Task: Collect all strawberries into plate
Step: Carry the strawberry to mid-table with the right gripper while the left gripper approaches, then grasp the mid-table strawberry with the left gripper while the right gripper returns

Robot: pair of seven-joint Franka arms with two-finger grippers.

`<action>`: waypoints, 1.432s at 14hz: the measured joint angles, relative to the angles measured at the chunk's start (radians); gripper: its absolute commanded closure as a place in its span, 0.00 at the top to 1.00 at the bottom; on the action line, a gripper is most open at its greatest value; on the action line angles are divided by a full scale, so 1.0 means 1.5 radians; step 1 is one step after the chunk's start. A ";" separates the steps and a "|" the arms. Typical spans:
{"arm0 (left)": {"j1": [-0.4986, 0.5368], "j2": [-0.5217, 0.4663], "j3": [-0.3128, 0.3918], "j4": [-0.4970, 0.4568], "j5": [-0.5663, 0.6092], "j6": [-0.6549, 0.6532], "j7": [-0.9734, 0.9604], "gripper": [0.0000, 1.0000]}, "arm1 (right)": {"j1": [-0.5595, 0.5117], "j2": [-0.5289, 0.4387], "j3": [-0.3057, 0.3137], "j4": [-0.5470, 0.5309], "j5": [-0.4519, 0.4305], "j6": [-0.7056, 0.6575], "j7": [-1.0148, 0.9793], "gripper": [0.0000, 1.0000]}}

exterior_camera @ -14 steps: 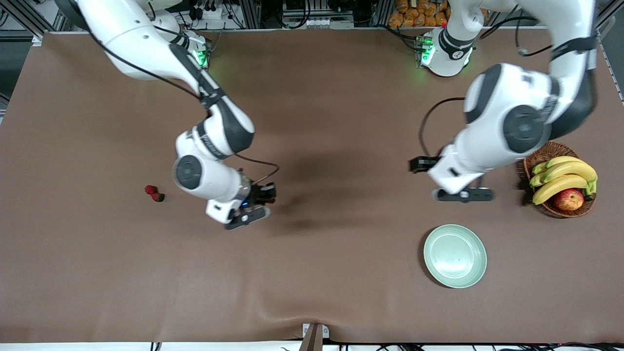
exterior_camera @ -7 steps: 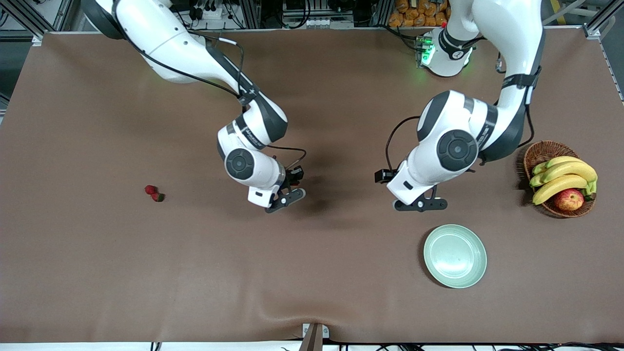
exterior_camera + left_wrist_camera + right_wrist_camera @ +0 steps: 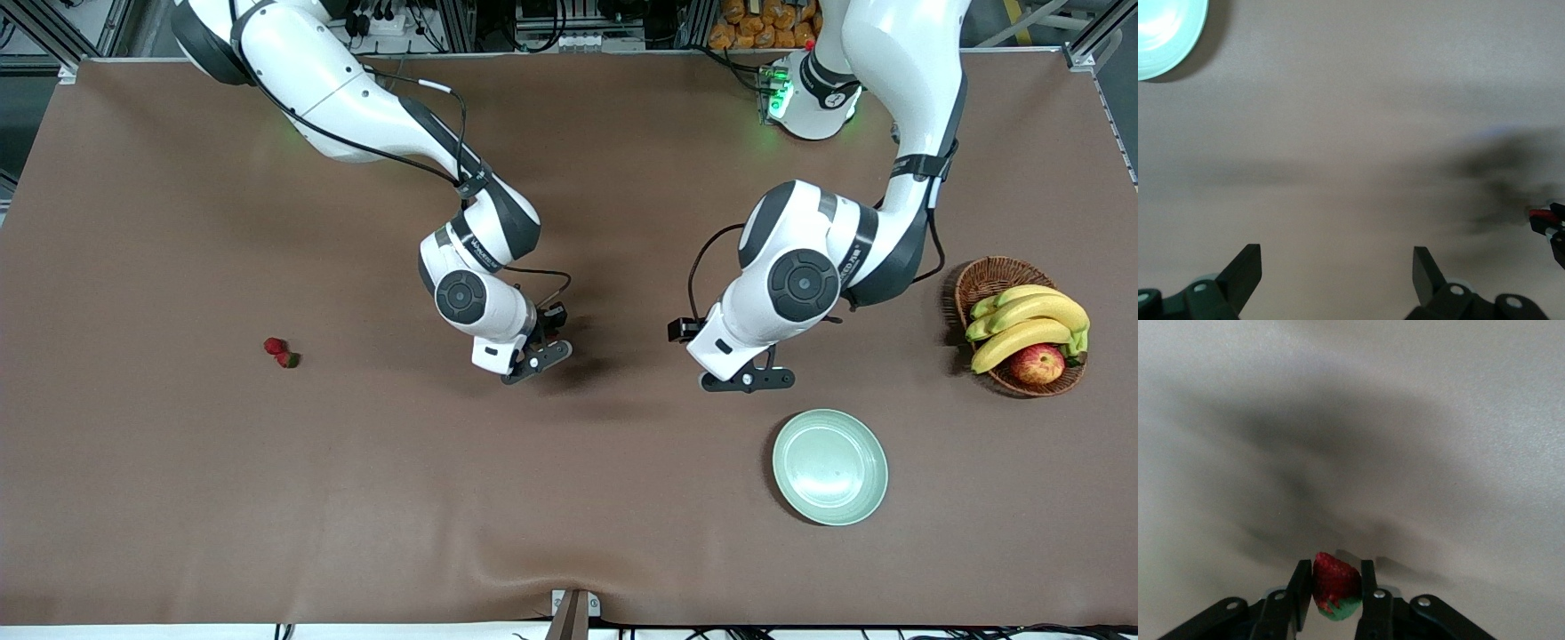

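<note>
Right gripper low over bare brown table mid-length, fingers hidden from the front camera under the wrist. Left gripper over the table just beside the mint-green plate, on the side toward the bases. Plate lying nearer the front camera, toward the left arm's end. Two strawberries touching each other on the table, well apart from the plate, toward the right arm's end. Wicker basket with bananas and an apple at the left arm's end. From the left wrist: gripper fingers spread wide with nothing between, plate rim in a corner, right gripper's tip with a red speck at the edge. From the right wrist: gripper pinched on a held strawberry, red flesh and green cap showing between the fingers, blurred table below.
</note>
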 measured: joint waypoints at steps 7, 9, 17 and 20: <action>-0.004 0.025 0.000 0.024 0.000 0.009 -0.058 1.00 | -0.026 -0.014 -0.040 0.027 0.000 0.007 -0.002 1.00; -0.017 0.037 0.000 0.026 0.000 0.038 -0.101 1.00 | -0.057 -0.037 -0.045 0.035 0.000 -0.030 -0.004 1.00; -0.138 0.154 -0.003 0.102 0.000 0.177 -0.399 1.00 | -0.202 -0.133 -0.116 0.030 -0.016 -0.268 -0.014 1.00; -0.180 0.187 -0.002 0.104 0.000 0.276 -0.477 1.00 | -0.211 -0.137 -0.155 0.006 -0.067 -0.291 -0.051 1.00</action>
